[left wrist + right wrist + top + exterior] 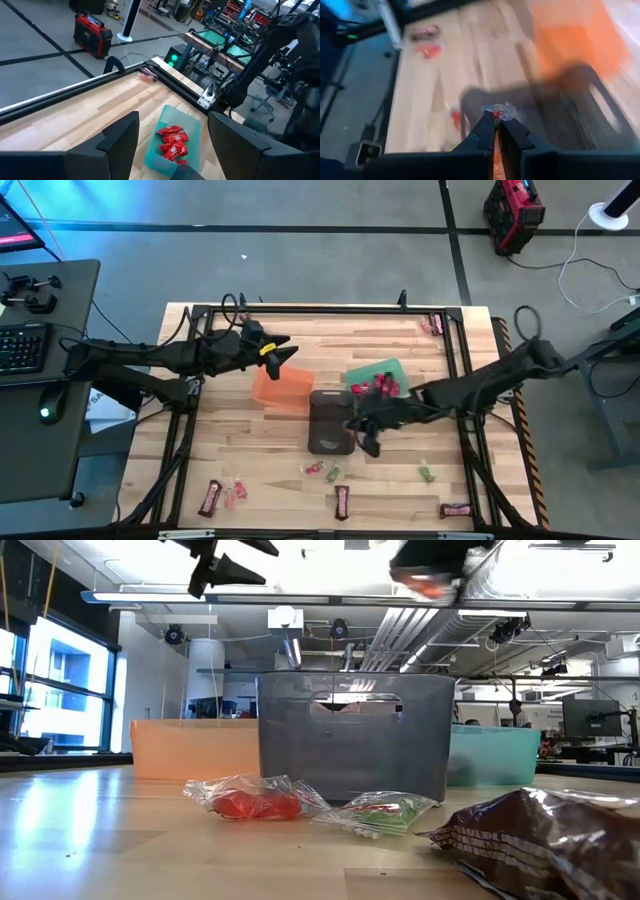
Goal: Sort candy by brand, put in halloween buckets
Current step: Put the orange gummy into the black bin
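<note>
Red-wrapped candy (499,113) pinched between right gripper (497,131) fingers, closed on its clear wrapper, just beside the dark grey bucket (330,422). Left gripper (172,137) fingers spread apart, empty, green bucket (187,131) with red candies beyond them.

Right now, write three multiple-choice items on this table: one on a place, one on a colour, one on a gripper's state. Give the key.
1. The red-wrapped candies lie in:
A the green bucket
B the orange bucket
C the dark grey bucket

2. The bucket nearest the left gripper is:
A green
B orange
C blue

3. The right gripper is:
A wide open
B out of view
C shut on a small red candy

Key: 1 A, the left wrist view shows them inside it; 2 B, orange lies just beside it; 3 C, the fingertips pinch the wrapper.
</note>
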{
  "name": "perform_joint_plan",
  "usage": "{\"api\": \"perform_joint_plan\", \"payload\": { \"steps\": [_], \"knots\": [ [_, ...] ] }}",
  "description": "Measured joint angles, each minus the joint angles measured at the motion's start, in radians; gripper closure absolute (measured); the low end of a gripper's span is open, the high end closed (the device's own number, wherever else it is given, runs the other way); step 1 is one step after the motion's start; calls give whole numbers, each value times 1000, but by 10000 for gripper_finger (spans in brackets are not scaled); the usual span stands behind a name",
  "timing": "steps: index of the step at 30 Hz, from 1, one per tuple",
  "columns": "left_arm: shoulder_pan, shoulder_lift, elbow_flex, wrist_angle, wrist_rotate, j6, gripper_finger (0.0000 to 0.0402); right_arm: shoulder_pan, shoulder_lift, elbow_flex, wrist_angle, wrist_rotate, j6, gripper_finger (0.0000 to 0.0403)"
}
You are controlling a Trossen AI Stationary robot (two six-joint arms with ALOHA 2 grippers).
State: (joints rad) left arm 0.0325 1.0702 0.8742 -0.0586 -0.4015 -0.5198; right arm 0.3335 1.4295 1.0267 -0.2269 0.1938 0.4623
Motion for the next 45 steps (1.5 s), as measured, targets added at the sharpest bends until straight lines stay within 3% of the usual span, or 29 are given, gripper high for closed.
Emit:
{"api": "perform_joint_plan", "payload": {
  "steps": [4,8,14,17,24,29,36,42,45],
  "knots": [
    [-1,0,0,0,5,-2,177,-59,128,0,219,-122,-81,401],
    [-1,0,0,0,5,-2,177,-92,216,0,317,-194,-75,401],
    [-1,0,0,-2,31,-2,177,-99,245,0,283,-144,5,392],
    [-2,0,0,-2,53,-1,177,-98,245,0,260,-127,10,361],
    [-1,1,0,-4,53,40,177,-98,245,41,226,-123,33,231],
    [0,1,0,-4,82,53,177,-99,245,187,-16,-182,29,171],
    [0,1,0,-5,113,104,177,-40,215,329,-556,-210,26,163],
    [0,1,-1,-4,155,99,177,33,-45,150,-741,-133,287,163],
    [0,1,-1,-4,164,74,177,22,-225,19,-734,-3,523,163]
  ]
}}
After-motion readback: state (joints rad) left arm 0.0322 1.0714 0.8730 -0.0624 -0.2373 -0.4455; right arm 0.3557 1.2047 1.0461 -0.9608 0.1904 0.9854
